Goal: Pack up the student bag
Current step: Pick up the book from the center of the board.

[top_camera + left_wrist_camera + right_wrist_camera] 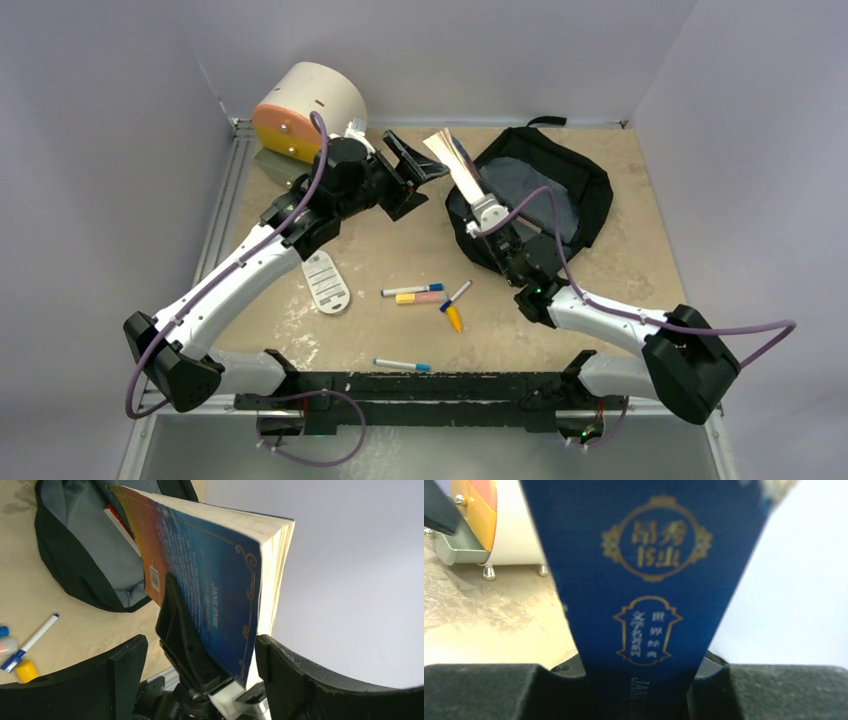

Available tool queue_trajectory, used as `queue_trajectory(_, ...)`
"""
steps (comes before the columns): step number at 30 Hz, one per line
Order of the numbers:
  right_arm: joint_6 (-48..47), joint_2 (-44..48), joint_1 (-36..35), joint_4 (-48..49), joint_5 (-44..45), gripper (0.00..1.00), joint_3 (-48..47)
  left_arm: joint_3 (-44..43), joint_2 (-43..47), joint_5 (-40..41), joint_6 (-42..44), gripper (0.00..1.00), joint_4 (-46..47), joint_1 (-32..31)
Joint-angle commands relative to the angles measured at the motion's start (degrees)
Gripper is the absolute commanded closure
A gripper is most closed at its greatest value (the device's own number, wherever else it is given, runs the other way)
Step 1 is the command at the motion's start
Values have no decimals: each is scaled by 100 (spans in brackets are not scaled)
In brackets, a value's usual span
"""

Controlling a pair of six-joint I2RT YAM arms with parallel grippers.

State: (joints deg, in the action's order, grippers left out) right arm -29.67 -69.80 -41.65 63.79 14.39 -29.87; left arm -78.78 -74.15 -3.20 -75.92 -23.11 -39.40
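Student bag (575, 190) lies open at the far right of the counter (400, 245), grey lining showing. A red-and-white edged item (120, 527) sits inside it. My right hand (644, 695) is clamped on the lower end of a blue book (455, 158), which stands tilted over the bag's left rim. My left hand (418, 180) is just left of the book, jaws wide apart on either side of it. Pens (412, 291) and a white tag (326, 281) lie mid-counter, well apart from the bag. Cream-and-orange drum box (305, 110) sits in the far left corner.
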Motion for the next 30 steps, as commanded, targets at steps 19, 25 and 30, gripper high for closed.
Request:
queue_trajectory(19, -2314, -120, -861, 2090, 688, 100, -434, 79, -147, -178, -446, 19, 287, 6)
queue_trajectory(25, -3603, -328, -1033, 2277, 914, 100, -542, 82, -222, -110, -452, 19, 124, 9)
queue_trajectory(30, -4449, -592, -1092, 2403, 1259, 100, -676, 110, -224, -111, -450, 23, 123, 7)
